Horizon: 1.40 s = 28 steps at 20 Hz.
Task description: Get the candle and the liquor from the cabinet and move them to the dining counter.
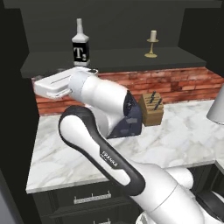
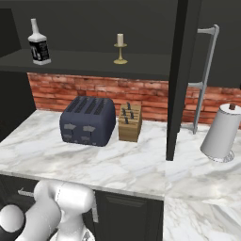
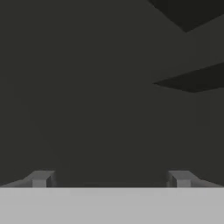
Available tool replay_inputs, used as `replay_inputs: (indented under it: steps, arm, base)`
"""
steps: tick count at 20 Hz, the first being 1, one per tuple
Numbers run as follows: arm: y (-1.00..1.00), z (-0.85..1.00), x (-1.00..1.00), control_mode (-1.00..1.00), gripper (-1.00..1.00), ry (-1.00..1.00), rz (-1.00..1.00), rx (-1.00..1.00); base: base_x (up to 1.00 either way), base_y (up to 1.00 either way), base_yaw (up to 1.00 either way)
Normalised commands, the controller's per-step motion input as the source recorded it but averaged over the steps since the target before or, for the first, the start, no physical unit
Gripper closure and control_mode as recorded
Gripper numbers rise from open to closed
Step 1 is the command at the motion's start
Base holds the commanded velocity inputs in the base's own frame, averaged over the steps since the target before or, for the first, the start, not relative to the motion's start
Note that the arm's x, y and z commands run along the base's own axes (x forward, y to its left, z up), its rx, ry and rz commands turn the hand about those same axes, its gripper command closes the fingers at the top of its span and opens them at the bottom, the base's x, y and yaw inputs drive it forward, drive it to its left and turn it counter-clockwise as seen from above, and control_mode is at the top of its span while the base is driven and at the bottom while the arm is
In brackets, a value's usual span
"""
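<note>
Hand view shows the claw (image 3: 111, 179) spread wide, holding nothing, facing the dark cabinet (image 3: 87, 87).

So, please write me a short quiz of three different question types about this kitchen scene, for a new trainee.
1. True or false: the liquor and the candle stand on the cabinet shelf.
2. Which sits between the toaster and the paper towel roll? A) kettle B) knife block C) bowl
3. Fill in: the claw is ____, holding nothing.

Key: 1 true; 2 B; 3 open
</note>
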Motion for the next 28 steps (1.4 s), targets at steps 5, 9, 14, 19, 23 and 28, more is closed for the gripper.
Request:
replay_inputs:
  steps: [5,9,14,19,23,28]
  arm:
    - [-0.47,0.0,0.12,-1.0,-1.0,0.0,-0.37,0.0]
    - [-0.37,0.01,0.22,-1.0,-1.0,0.0,-0.38,0.0]
    - [-0.43,0.0,0.24,-1.0,-1.0,0.09,-0.4,0.0]
    - [-0.42,0.04,0.35,-1.0,-1.0,0.18,-0.36,0.0]
    - [-0.21,0.17,0.52,-1.0,-1.0,0.22,-0.21,0.0]
    - [-0.1,0.05,0.41,-1.0,-1.0,0.05,-0.03,0.0]
  base:
    - [0.0,0.0,0.0]
    - [0.0,0.0,0.0]
    - [0.0,0.0,0.0]
    - [0.0,0.0,0.0]
    - [0.0,0.0,0.0]
    - [0.0,0.0,0.0]
